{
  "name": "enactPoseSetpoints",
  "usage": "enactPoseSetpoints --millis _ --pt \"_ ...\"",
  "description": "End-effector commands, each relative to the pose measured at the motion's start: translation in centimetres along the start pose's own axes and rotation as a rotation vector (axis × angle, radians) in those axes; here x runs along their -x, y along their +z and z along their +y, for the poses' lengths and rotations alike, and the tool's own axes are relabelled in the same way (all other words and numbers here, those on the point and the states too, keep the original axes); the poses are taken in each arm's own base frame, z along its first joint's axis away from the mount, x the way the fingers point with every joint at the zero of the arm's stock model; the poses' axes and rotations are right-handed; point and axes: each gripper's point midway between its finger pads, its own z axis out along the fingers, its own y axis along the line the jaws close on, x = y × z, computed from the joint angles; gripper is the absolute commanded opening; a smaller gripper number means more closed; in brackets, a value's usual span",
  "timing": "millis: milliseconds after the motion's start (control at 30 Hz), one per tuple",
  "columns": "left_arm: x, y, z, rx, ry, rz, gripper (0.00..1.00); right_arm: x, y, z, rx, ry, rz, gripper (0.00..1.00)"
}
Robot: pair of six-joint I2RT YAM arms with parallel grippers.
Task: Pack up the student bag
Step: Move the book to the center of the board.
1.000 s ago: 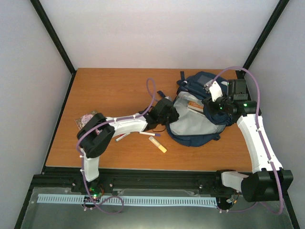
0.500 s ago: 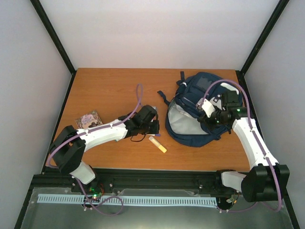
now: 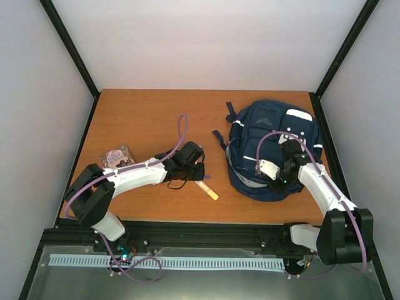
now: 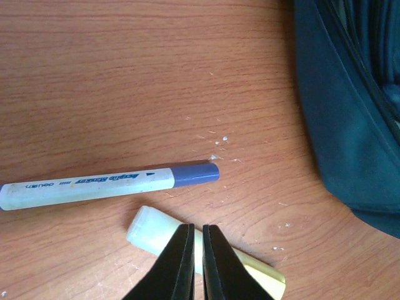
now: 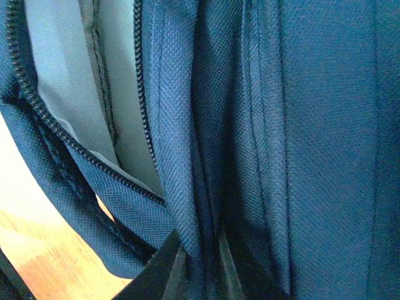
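Right gripper [image 5: 199,265] is clenched on a fold of navy fabric at the near-left edge of the student bag [image 3: 275,128], with the cloth running up between its two fingers. That hold looks meant to close the mouth of the bag. Just beside the pinched fold the zip [image 5: 140,94] lies undone, and the pale lining [image 5: 59,69] shows inside. The bag lies flat on the right half of the table [image 3: 150,119], front pockets and white patches facing up, its straps trailing toward the middle.

To the left of the bag and apart from it, two loose things lie on the wood. One is a marker [image 4: 106,184] with a blue cap; just beside it is a yellow stick [image 4: 147,230] with a pale end. Left gripper [image 4: 195,247] hangs right above the stick with its fingers closed together, grasping nothing. I judge it would have to spread them before it could take either piece.

Farther left, well apart, a small patterned packet [image 3: 116,155] rests near the table's edge. Nothing lies between the two pieces and the bag's opening. The opening looks narrow, though, and the right arm reaches in over the bag's near side.
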Motion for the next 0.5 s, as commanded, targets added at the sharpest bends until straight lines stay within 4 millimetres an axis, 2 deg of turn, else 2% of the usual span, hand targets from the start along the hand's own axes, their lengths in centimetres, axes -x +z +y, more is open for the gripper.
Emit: enactPoseSetpoints --millis 0,33,100,167,200,300,367,400,433,467 --pt "0.2 -0.5 1.0 0.039 0.044 0.007 0.07 -1.9 -0.8 0.3 -0.048 -0.07 0.091 0.17" --pt "0.3 -0.8 1.2 0.048 0.05 0.002 0.08 -1.2 -1.6 0.3 -0.048 -0.081 0.061 0.24" --pt "0.7 -1.4 1.8 0.077 0.064 -0.015 0.11 0.8 -3.6 0.7 -0.032 -0.093 -0.02 0.43" --pt "1.1 -2.1 2.7 0.12 0.076 -0.027 0.14 3.4 -6.2 0.9 -0.01 -0.086 -0.128 0.63" --pt "1.3 -2.5 3.0 0.134 0.08 -0.032 0.16 4.7 -7.4 0.8 -0.004 -0.079 -0.179 0.7" --pt "2.1 -3.7 4.2 0.164 0.07 -0.054 0.27 8.8 -10.5 0.4 0.032 -0.047 -0.342 0.78" --pt "2.6 -4.5 5.4 0.17 0.028 -0.063 0.37 11.4 -12.5 -0.8 0.041 -0.001 -0.439 0.85" --pt "2.8 -4.8 6.1 0.169 -0.002 -0.062 0.43 12.8 -13.5 -1.4 0.052 0.033 -0.488 0.95" --pt "3.1 -5.3 6.9 0.17 -0.039 -0.064 0.5 14.2 -14.7 -2.0 0.067 0.064 -0.541 0.99" --pt "3.3 -5.7 7.7 0.173 -0.076 -0.061 0.57 15.6 -15.8 -2.5 0.09 0.096 -0.593 1.0"
